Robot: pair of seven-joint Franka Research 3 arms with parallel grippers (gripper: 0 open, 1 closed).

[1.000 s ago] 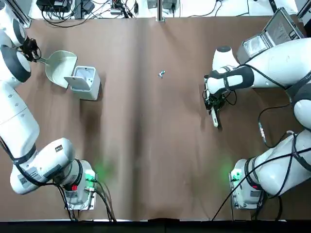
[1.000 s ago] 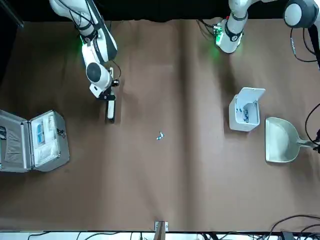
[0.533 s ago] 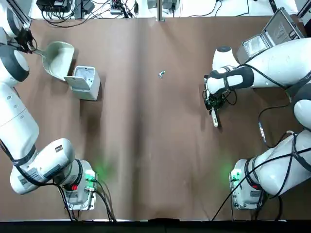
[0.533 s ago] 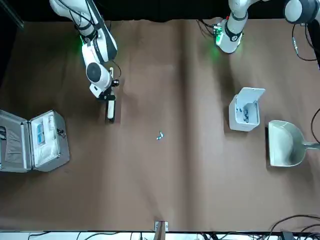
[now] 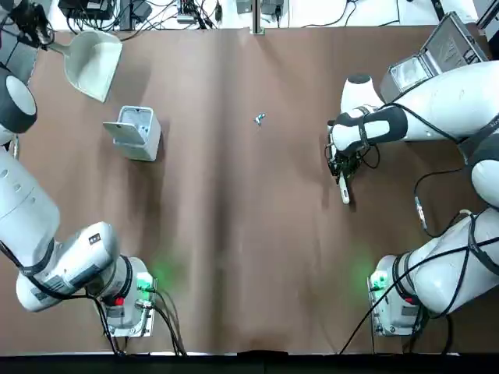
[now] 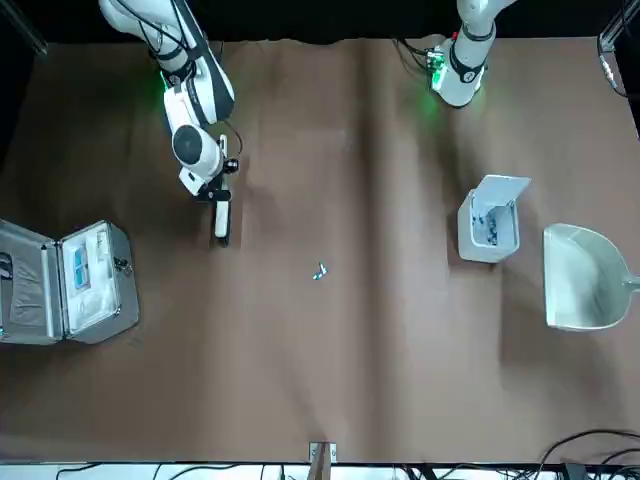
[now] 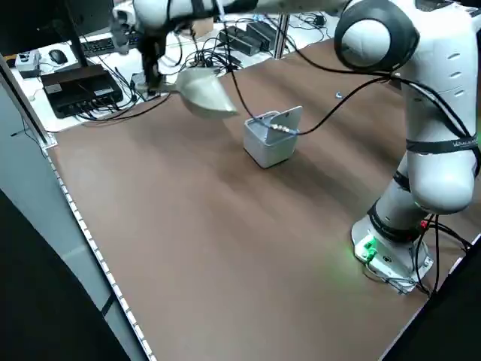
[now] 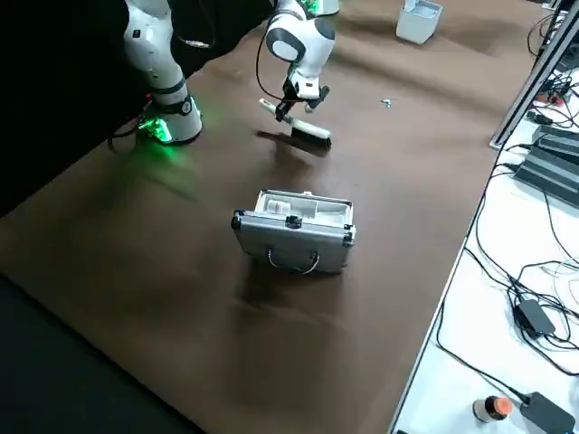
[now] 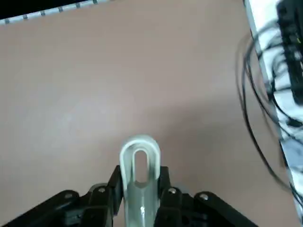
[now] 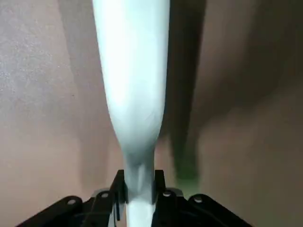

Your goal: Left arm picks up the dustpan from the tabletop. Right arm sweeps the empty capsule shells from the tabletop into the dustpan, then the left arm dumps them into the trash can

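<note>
So the left gripper (image 9: 138,208) just hauled the dustpan (image 5: 93,61) up and away from the trash can (image 5: 134,132), out toward the far left corner of the tabletop (image 5: 234,234), fingers clamped on its thin handle. A moment back it sat low beside the bin, so I'd say it was just picked up. The lid's open with bits inside. Thing is, a few empty capsule shells (image 5: 260,118) remain mid-table, well apart from everything. The right gripper (image 10: 138,189) hasn't budged, pinching the brush (image 5: 344,187) near them. Only other object is a metal case (image 6: 70,280) off to the right, nothing blocking another sweep
</note>
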